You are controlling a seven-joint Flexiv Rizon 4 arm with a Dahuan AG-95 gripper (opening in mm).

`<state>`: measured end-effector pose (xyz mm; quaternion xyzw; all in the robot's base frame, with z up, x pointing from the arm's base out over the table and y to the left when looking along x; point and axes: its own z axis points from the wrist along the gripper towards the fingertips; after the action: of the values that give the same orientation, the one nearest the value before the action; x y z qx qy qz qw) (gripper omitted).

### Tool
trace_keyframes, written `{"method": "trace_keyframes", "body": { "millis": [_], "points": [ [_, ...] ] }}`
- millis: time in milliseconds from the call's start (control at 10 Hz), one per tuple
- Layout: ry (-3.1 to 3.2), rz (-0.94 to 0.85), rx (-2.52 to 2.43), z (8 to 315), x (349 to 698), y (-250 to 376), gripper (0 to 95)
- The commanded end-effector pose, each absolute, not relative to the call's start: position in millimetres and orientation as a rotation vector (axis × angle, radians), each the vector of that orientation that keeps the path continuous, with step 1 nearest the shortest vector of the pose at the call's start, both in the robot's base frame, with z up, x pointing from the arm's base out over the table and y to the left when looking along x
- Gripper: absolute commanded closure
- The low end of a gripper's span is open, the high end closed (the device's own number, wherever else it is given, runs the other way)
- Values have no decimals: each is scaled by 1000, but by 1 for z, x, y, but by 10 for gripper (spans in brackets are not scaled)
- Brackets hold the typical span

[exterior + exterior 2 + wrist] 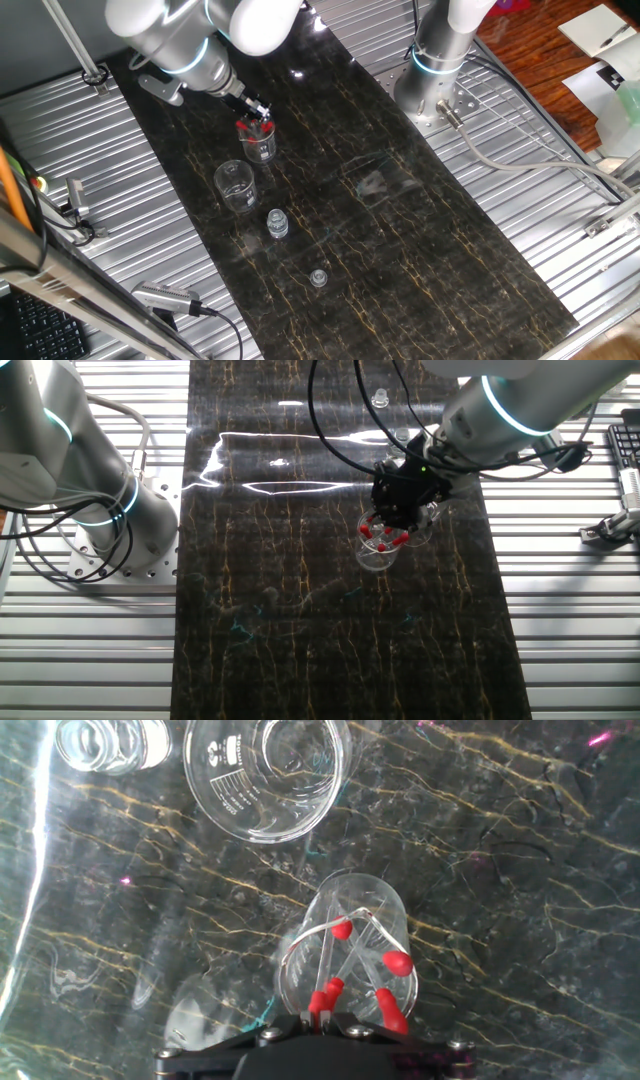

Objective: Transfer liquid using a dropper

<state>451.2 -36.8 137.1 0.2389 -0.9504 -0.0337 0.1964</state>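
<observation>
Gripper (335, 1020): poised directly above the small clear beaker (350, 945) of slim clear red-bulbed droppers (330, 965); the fingers are closed. Droppers stand near-upright, axes leaning, bulbs toward my fingers. Empty graduated glass beaker (265, 775) nearby.

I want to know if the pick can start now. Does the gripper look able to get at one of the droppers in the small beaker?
Probably yes: the gripper hangs right over the small beaker, whose mouth is open, and the red-bulbed droppers stand up toward it with nothing between.

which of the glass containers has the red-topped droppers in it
The small beaker directly under the claw: red dropper bulbs stick out of its mouth. The larger beaker and the ribbed vial show none.
</observation>
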Motion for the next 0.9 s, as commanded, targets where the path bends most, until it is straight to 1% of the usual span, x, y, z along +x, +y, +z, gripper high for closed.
{"method": "trace_keyframes", "body": {
  "millis": [100, 400, 600, 700, 800, 900],
  "points": [
    [-2661, -93, 673, 137, 451, -37, 760],
    [-2660, -94, 676, 137, 450, -37, 760],
    [-2651, -108, 690, 145, 454, -39, 760],
    [-2651, -112, 693, 152, 457, -40, 570],
    [-2653, -113, 693, 158, 458, -41, 570],
    [-2650, -118, 702, 174, 460, -42, 570]
  ]
}}
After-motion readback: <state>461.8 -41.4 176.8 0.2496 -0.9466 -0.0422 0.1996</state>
